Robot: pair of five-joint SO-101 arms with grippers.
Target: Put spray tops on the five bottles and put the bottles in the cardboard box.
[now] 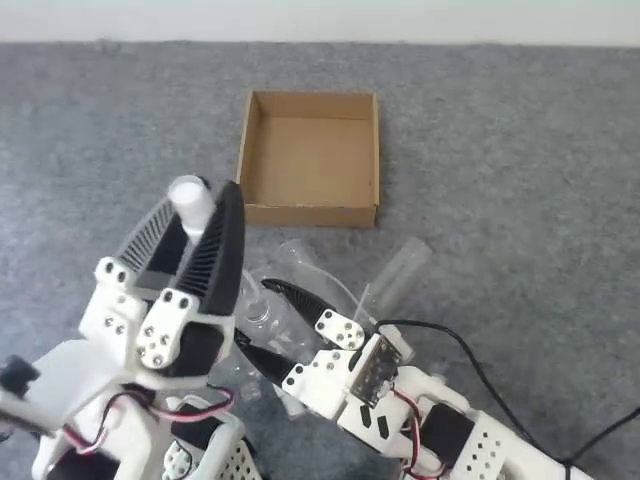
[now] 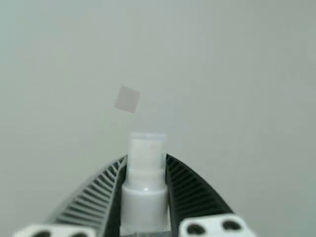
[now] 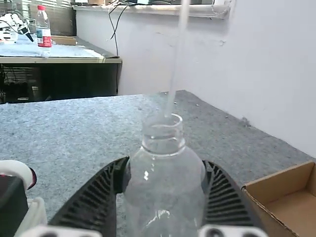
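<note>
End effectors on both arms are closed. The left end effector (image 1: 197, 203) is clamped on a white spray top (image 1: 188, 198), and the right end effector (image 1: 258, 318) is gripped around a clear bottle (image 3: 163, 187).

The grey table (image 1: 520, 150) is seen from above. The cardboard box (image 1: 310, 210) is set at 12 o'clock with its open side up, and no bottle is seen in it. The left end effector is placed at 7 o'clock of the box and raised high toward the camera. The right one is found at 6 o'clock of the box, lower and close to the table. A second bottle (image 1: 400, 268) is laid on its side at 5 o'clock of the box, near its corner, with its long axis run from 1 to 7 o'clock.

In the right wrist view the held bottle is kept with its neck (image 3: 162, 133) pointing straight up. A thin dip tube (image 3: 175, 64) is seen coming down from above into the open mouth, slightly slanted.

The spray top is therefore judged to lie above the neck, well apart from it, along nearly the same axis as the bottle. The step in hand is judged to be seating the top. It would have to be lowered by the left arm along the line of the tube while the bottle is steadied by the right. A slant in the tube could leave the collar off centre on the neck.
</note>
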